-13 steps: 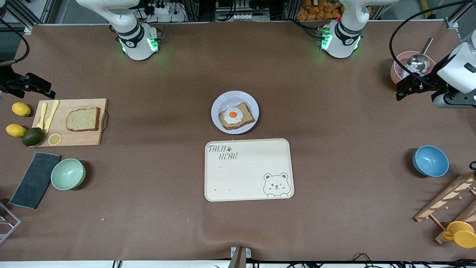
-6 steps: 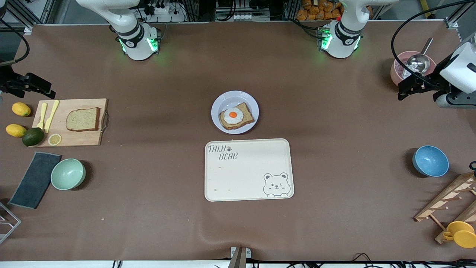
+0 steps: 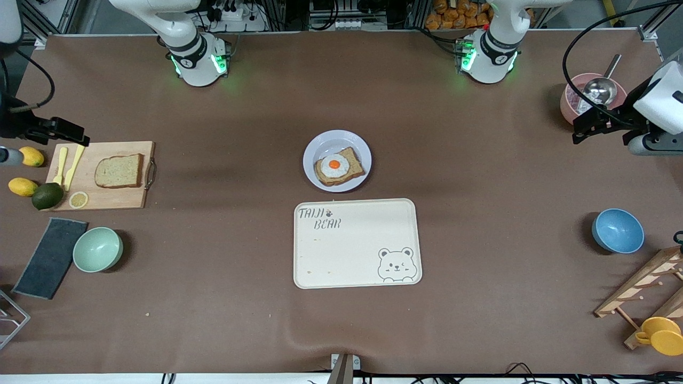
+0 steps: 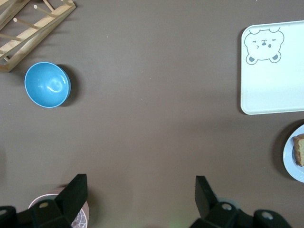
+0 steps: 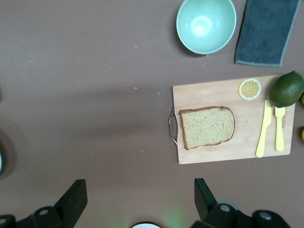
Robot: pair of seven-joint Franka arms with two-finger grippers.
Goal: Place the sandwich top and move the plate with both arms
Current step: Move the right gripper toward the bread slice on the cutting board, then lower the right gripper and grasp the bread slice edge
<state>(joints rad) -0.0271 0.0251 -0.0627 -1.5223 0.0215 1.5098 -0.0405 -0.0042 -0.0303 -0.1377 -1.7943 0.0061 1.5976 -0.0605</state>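
Note:
The sandwich top (image 3: 119, 170), a plain brown slice, lies flat on a wooden cutting board (image 3: 106, 200) at the right arm's end of the table; the right wrist view shows the sandwich top (image 5: 207, 127) too. The pale plate (image 3: 333, 140) sits mid-table and carries a slice topped with a fried egg (image 3: 335, 166). My right gripper (image 3: 80, 136) hangs open and empty above the board's corner, its jaws (image 5: 139, 187) wide apart over bare table. My left gripper (image 3: 579, 130) hovers open and empty at the left arm's end, jaws (image 4: 140, 185) spread over bare table.
A cream bear tray (image 3: 356, 242) lies nearer the camera than the plate. On the board are a yellow knife and fork (image 3: 68, 165) and a lemon slice. Lemons, an avocado (image 3: 47, 196), a mint bowl (image 3: 97, 249), a dark cloth (image 3: 50, 257), a blue bowl (image 3: 617, 230), a pink bowl with ladle (image 3: 573, 98) and a wooden rack (image 3: 645, 288) surround it.
The right gripper has crept toward the cutting board's corner, and more of its arm shows. The left gripper has shifted slightly. Nothing on the table has moved.

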